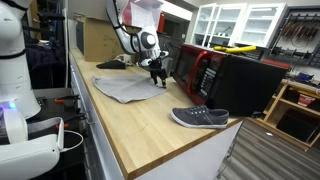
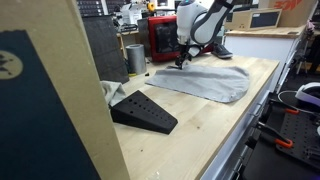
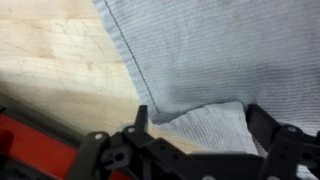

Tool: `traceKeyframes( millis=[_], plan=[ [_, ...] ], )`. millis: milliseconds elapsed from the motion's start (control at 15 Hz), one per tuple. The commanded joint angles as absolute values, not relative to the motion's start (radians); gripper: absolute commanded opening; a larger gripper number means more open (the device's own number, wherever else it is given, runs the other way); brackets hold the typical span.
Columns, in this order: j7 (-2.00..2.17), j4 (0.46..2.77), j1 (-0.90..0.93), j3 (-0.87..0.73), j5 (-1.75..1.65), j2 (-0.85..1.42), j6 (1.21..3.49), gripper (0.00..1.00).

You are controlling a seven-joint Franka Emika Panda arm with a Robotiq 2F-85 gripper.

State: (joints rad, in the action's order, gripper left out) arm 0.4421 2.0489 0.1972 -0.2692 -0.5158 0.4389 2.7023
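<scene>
Grey cloth [image 1: 125, 88] lies spread nearly flat on the wooden worktop [image 1: 150, 125], and we judge the work barely begun: our tool [image 3: 200, 120] stands released astride its rumpled corner, nothing gripped yet.

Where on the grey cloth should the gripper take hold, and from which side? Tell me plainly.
Probably best is the turned-up corner of the grey cloth, on the side nearest the red microwave. The rest lies flat on the table, so only this raised fold can be pinched. Come straight down from above: the open gripper has a finger on either side of it.
</scene>
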Motion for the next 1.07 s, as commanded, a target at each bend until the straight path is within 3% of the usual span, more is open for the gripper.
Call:
traceKeyframes(
  millis=[0,200,267,333,933,1000],
  plan=[
    [0.482,2.052,0.216,-0.318,-0.573,0.427,2.72,1.0],
    [0.479,2.047,0.208,-0.331,-0.59,0.433,2.722,1.0],
    [0.477,2.047,0.206,-0.333,-0.596,0.434,2.724,0.75],
    [0.477,2.049,0.205,-0.335,-0.603,0.434,2.725,0.74],
    [0.482,2.06,0.206,-0.332,-0.647,0.424,2.741,0.05],
    [0.484,2.061,0.207,-0.332,-0.653,0.424,2.744,0.01]
  ],
)
